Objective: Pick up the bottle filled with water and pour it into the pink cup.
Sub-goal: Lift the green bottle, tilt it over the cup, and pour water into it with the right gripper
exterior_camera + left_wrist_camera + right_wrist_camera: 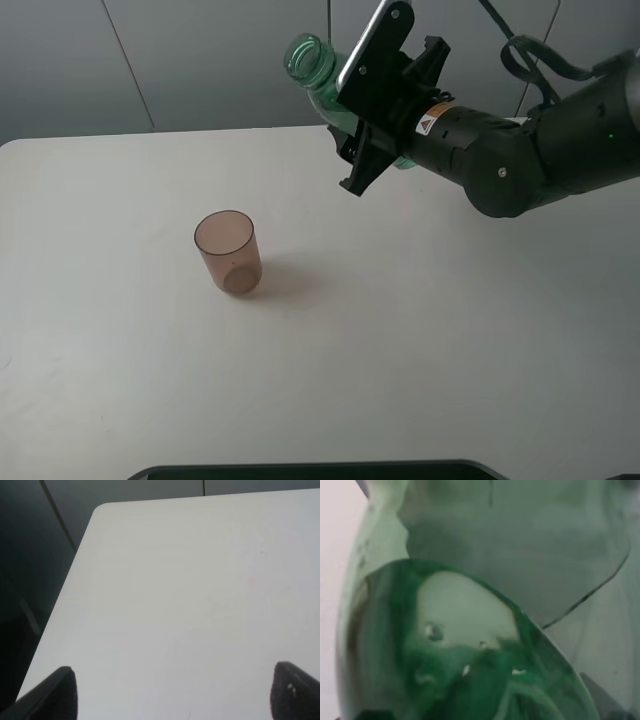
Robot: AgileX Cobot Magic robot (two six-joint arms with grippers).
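Observation:
The green-tinted bottle (315,72) is held in my right gripper (375,95), high above the table's far side. It is tilted with its open threaded neck pointing up and to the left. The gripper is shut on its body, which hides most of it. In the right wrist view the bottle (470,630) fills the frame, green and blurred. The pink cup (228,252) stands upright on the table, well below and to the left of the bottle's mouth. My left gripper (172,695) is open over bare table; only its two dark fingertips (55,695) show.
The white table (420,340) carries only the cup. Its rounded far-left corner (102,510) and left edge show in the left wrist view, with a dark floor beyond. A dark object (310,470) lies along the table's front edge.

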